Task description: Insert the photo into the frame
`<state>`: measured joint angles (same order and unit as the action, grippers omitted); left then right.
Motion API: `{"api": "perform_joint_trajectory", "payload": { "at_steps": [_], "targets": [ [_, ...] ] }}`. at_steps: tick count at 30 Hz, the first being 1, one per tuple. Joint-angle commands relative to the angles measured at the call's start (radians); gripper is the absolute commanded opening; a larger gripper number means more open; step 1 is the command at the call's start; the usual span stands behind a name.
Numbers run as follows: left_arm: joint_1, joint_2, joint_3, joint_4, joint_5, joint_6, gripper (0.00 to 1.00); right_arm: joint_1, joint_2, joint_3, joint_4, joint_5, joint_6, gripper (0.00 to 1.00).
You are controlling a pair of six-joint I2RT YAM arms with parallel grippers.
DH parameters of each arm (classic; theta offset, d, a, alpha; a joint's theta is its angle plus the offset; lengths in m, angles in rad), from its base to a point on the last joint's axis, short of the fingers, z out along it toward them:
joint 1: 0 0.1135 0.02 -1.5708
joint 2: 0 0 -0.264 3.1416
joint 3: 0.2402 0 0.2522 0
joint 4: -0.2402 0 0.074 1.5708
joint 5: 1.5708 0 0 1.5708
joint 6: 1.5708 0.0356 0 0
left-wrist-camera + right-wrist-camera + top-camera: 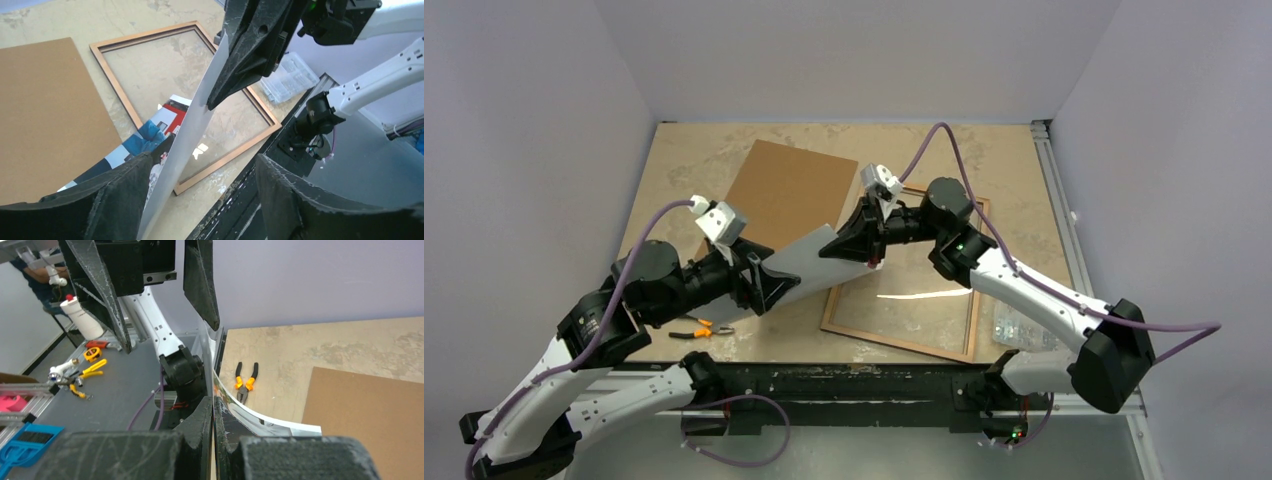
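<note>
The photo (809, 260) hangs above the table between both arms, white back up and bowed. In the left wrist view its printed red and blue side (150, 135) faces the table. My right gripper (214, 400) is shut on the photo's right edge (260, 422), over the frame's left rail. My left gripper (204, 159) is open. The sheet runs between its jaws close to the left finger (125, 190), which does not pinch it. The frame (899, 343) lies flat on the table at the right, wood-brown side up, its pane showing the tabletop.
A plain brown backing board (789, 190) lies at the back left of the table. Orange-handled pliers (699, 328) rest near the front edge under the left arm. A clear plastic box (1024, 330) sits right of the frame, by the black front rail.
</note>
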<state>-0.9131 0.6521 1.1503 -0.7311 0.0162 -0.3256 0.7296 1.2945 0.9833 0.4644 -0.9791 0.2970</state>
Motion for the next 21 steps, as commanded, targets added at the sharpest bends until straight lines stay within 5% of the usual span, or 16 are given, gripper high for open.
{"api": "perform_joint_trajectory", "payload": {
  "at_steps": [1,21],
  "targets": [
    [-0.006,-0.008,0.023,0.093,-0.064,-0.054,0.77,0.005,-0.056,0.051,0.027,0.104,0.046,0.00],
    [-0.006,-0.066,0.094,0.139,-0.090,-0.085,0.86,-0.034,-0.078,0.423,-0.444,0.371,0.255,0.00]
  ]
}}
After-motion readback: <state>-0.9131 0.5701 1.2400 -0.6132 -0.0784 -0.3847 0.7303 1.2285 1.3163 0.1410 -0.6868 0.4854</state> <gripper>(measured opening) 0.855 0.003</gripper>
